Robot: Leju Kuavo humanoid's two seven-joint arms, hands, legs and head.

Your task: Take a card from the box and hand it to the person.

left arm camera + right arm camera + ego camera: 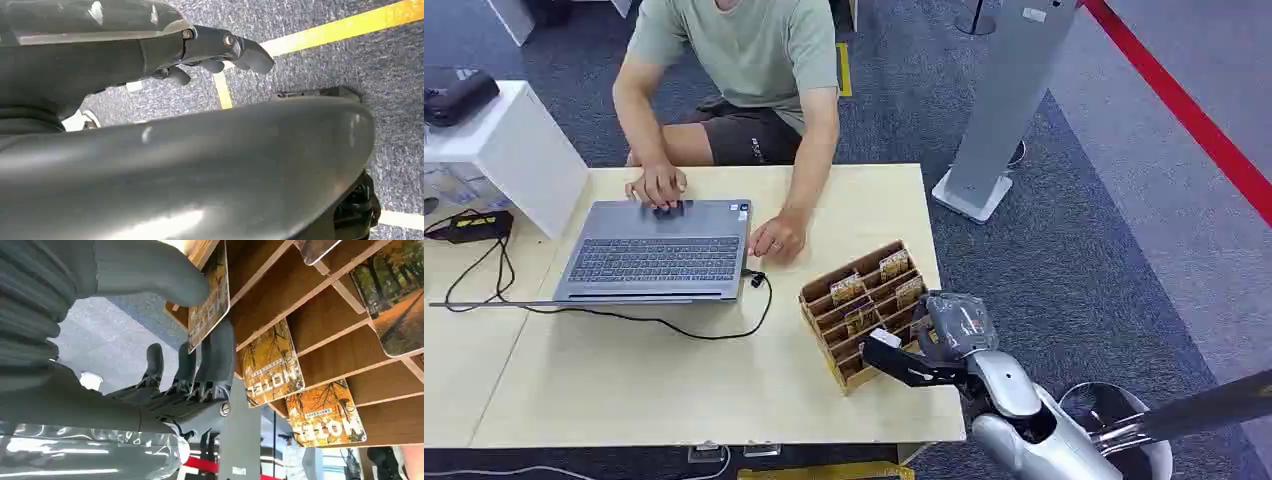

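A tiered wooden card box (816, 312) stands at the table's right edge, with several autumn-printed "HOTEL" cards (847, 289) upright in its slots. My right hand (921, 352) is at the box's near right corner. Seen from the right wrist, its thumb (150, 270) and dark fingers (216, 357) pinch one card (210, 305) at the edge of the box (320, 315), and other cards (270, 366) stay in their slots. My left hand (215, 50) hangs beside my body above the carpet, holding nothing, fingers loosely apart. The person (744, 60) sits across the table.
An open grey laptop (659, 250) lies in front of the person, one hand on its far edge and the other hand (777, 238) resting on the table beside it, just beyond the box. A black cable (674, 325) curls across the table. A white cabinet (514, 150) stands at the left.
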